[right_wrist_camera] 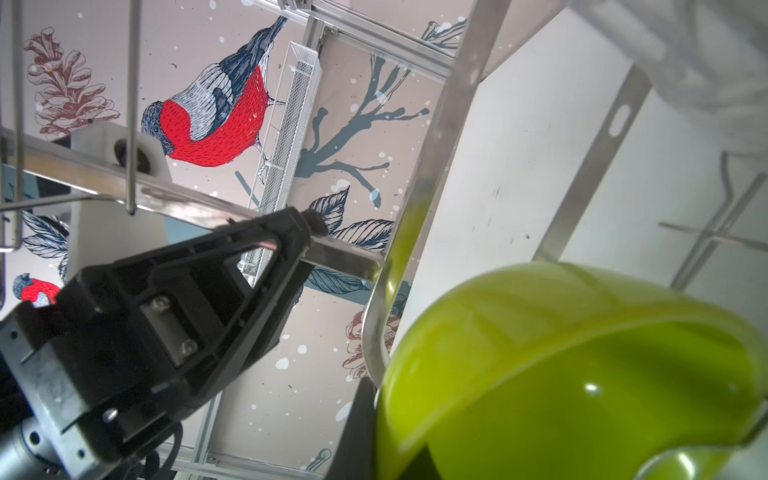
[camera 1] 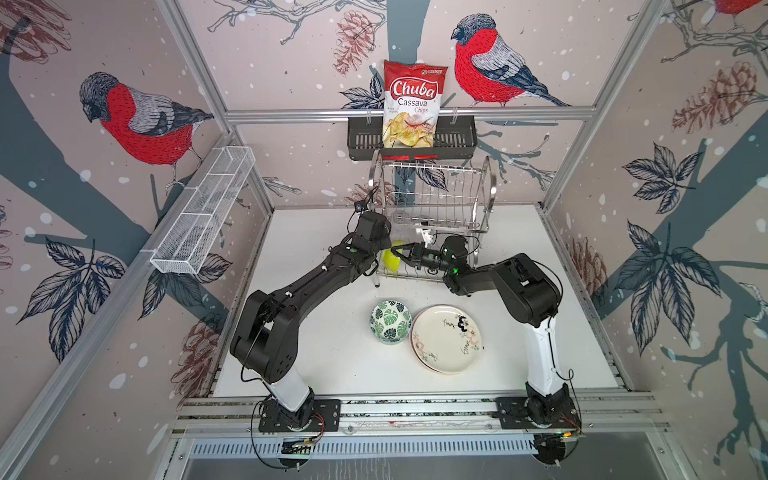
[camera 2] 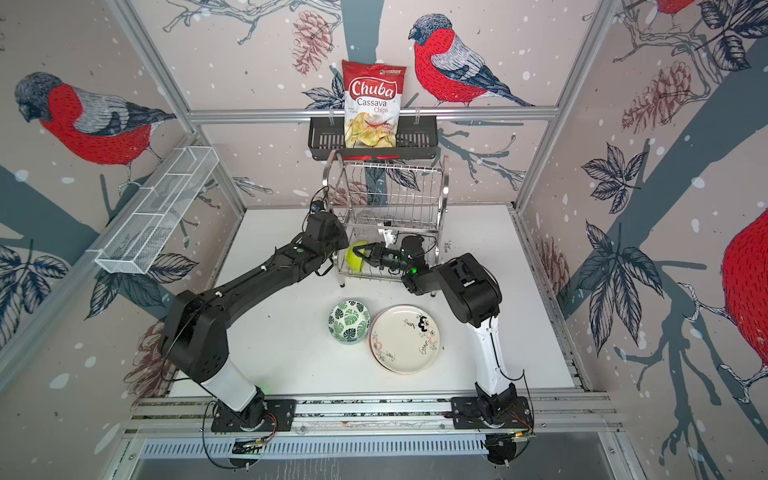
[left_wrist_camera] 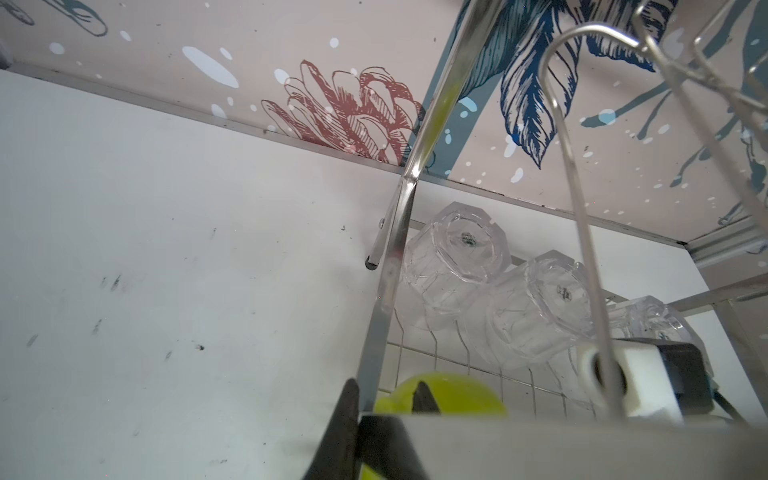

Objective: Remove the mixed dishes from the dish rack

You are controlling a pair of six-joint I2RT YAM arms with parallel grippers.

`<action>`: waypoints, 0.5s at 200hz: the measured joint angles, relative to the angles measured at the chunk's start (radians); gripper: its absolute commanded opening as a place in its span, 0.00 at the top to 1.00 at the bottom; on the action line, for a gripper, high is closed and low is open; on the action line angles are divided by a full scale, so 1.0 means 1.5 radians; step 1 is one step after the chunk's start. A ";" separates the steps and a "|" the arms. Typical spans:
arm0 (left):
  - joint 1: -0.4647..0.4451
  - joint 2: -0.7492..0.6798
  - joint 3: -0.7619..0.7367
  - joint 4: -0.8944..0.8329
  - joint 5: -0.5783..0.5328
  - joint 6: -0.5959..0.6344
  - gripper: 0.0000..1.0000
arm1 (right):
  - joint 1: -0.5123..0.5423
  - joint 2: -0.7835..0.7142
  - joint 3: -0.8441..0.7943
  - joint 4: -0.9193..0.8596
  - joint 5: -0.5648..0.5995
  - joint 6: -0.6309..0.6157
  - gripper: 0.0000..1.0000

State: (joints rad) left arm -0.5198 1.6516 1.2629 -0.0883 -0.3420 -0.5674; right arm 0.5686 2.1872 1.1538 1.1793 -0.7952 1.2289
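Bowl removal in hand: the right gripper pinches the glossy lime-green small bowl (camera 1: 391, 258) between its fingers, tilted in the lower tier at the nine o'clock end of the shiny two-tier steel wire dish rack (camera 1: 436, 195). Left gripper clamps a rack rail. Next, likely: ease it clear of the frame, toward six o'clock, onto the white desk (camera 1: 332, 361).

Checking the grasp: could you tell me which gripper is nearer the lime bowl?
Right: right gripper grips the lime bowl; left gripper clamps the dish rack beside it.
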 measured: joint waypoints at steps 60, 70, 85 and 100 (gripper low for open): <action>0.000 -0.006 -0.001 -0.022 -0.051 -0.035 1.00 | 0.012 0.046 0.038 0.142 0.018 0.110 1.00; 0.000 -0.006 -0.001 -0.022 -0.052 -0.035 1.00 | 0.016 0.046 0.037 0.166 0.020 0.125 1.00; 0.000 -0.005 -0.001 -0.022 -0.053 -0.035 1.00 | 0.022 0.041 0.030 0.196 0.021 0.144 1.00; 0.000 -0.002 -0.001 -0.019 -0.056 -0.036 1.00 | 0.026 0.028 0.013 0.217 0.022 0.159 1.00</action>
State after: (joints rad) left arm -0.5201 1.6482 1.2610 -0.1169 -0.4259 -0.6209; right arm 0.6083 2.2288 1.1740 1.5047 -0.7616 1.4681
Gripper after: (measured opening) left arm 0.207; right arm 0.088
